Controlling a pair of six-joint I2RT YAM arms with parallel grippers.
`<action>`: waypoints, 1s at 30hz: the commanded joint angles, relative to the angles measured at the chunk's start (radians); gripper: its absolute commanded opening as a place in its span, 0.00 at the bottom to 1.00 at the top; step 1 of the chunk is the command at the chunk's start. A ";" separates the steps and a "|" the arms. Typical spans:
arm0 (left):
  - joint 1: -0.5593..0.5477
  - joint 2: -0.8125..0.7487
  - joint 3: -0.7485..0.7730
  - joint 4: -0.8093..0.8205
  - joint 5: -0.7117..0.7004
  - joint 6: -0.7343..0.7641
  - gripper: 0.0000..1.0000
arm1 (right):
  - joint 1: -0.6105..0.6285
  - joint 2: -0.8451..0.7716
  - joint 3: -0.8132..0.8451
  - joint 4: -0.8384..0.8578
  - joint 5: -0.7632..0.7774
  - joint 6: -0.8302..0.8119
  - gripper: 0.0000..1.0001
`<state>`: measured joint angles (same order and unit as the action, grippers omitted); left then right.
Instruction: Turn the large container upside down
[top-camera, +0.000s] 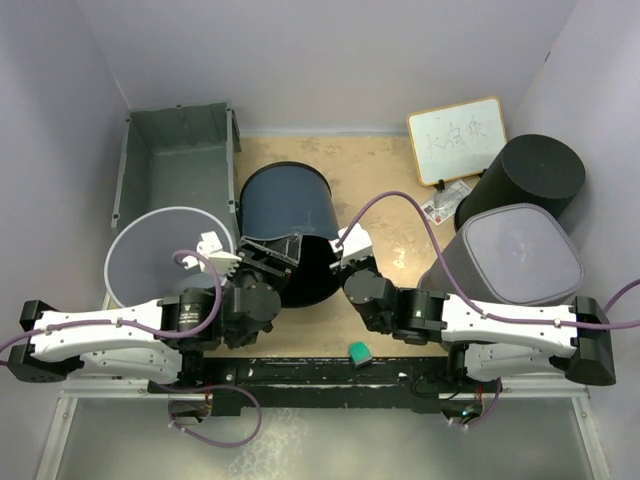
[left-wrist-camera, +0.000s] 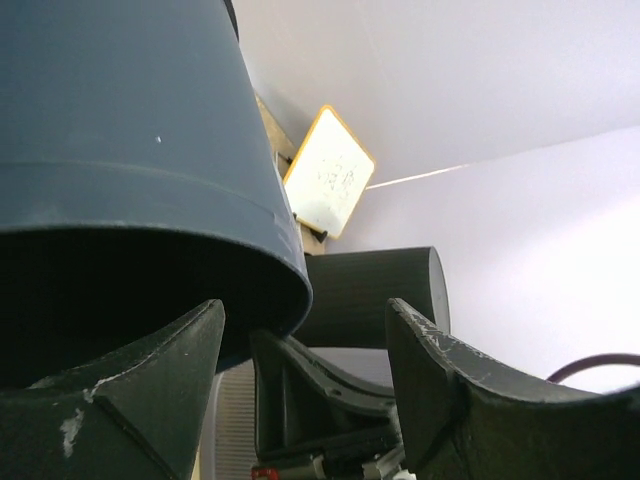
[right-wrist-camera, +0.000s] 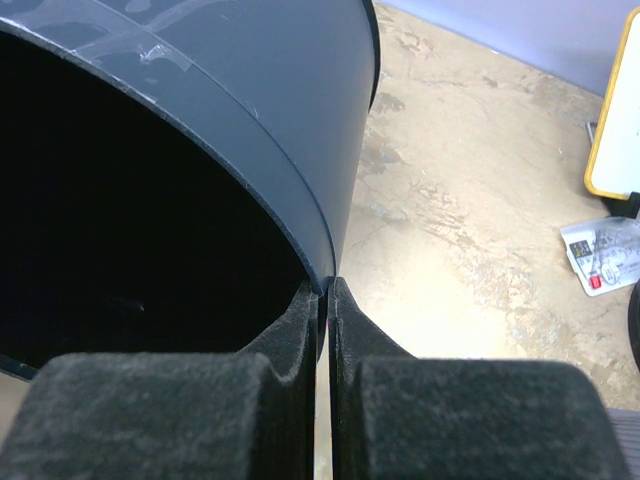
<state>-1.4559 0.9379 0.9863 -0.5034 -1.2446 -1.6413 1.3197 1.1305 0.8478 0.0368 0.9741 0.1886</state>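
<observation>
The large container (top-camera: 175, 165), a grey rectangular crate, sits open side up in the far left corner, and neither gripper touches it. A dark blue round bin (top-camera: 285, 200) lies tipped at the table's middle, its dark mouth facing the arms. My right gripper (top-camera: 340, 250) is shut on the right side of its rim (right-wrist-camera: 327, 285), one finger inside and one outside the bin (right-wrist-camera: 290, 110). At the left side of the mouth, my left gripper (top-camera: 270, 255) stands open (left-wrist-camera: 305, 350). The bin's (left-wrist-camera: 130, 130) rim sits between those fingers, close to the left one.
A light grey round bin (top-camera: 150, 250) stands behind my left arm. A whiteboard (top-camera: 457, 138), a black cylinder bin (top-camera: 530, 175) and a grey rounded-square bin (top-camera: 510, 255) fill the right side. A small packet (top-camera: 443, 200) and a green block (top-camera: 358, 351) lie on the table.
</observation>
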 joint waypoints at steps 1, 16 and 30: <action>-0.004 0.005 -0.021 0.105 -0.145 -0.021 0.63 | 0.014 -0.067 -0.007 0.018 -0.001 0.088 0.00; 0.159 0.105 -0.111 0.240 0.066 -0.049 0.33 | 0.018 -0.141 -0.010 -0.080 -0.063 0.129 0.00; 0.288 0.150 -0.199 0.539 0.381 0.313 0.00 | 0.016 -0.141 0.299 -0.536 -0.009 0.204 0.81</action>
<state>-1.2312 1.0721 0.8227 -0.1226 -1.0203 -1.5517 1.3350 1.0012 0.9947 -0.3656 0.9005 0.3748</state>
